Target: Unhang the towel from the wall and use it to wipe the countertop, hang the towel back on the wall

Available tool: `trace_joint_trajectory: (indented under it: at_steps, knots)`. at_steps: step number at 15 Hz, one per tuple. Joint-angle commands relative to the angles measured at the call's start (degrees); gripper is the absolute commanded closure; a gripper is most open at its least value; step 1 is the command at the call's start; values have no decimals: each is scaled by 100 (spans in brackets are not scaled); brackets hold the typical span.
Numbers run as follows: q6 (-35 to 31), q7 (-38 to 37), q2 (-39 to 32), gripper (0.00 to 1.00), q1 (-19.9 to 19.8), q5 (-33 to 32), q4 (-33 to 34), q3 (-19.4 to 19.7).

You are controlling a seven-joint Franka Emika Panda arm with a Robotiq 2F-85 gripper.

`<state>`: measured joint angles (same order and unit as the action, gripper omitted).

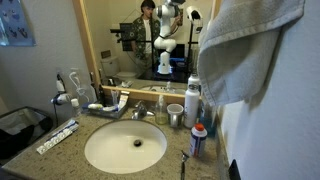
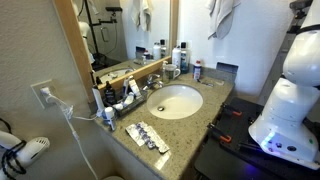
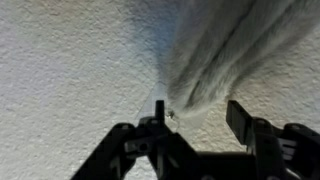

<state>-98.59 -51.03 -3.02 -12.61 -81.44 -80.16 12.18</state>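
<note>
Two fingers (image 3: 240,118) of my end effector (image 3: 199,110) stand wide apart in the wrist view. The towel's gathered end shows between them, with bare wall below it, but I am holding nothing. Just past the fingertips the towel (image 3: 225,50) gathers to a point on that wall and fans out from it. It lies close to one fingertip, and I cannot tell whether they touch.

Farther off, in both exterior views, the towel (image 1: 250,40) hangs in loose folds on the wall above the end of the counter (image 1: 70,165) where the bottles (image 1: 193,100) stand. None of it is down on the granite. The sink basin (image 2: 176,101) sits mid-counter, and blister packs (image 2: 148,135) lie at the opposite end, near the front edge.

I cannot tell how far along the task is. A hung towel and open fingers fit the very start, with unhanging, wiping and rehanging all to come. They fit the very end equally well, with only my retreat left. The counter shows no streak or damp patch that I can make out, so the granite does not settle it.
</note>
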Motion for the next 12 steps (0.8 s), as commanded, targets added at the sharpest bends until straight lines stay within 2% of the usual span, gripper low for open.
trace_joint_trajectory:
  at_steps: [1, 2, 8, 12]
  knots:
    - [-58, 123, -106, 3, -45, 108, 156, 41]
    - [-59, 128, -120, 0, -50, 109, 164, 39]
    - [-59, 181, -163, 0, -28, 163, 190, 3]
    - [-56, 404, -100, 0, 43, 570, 225, -78]
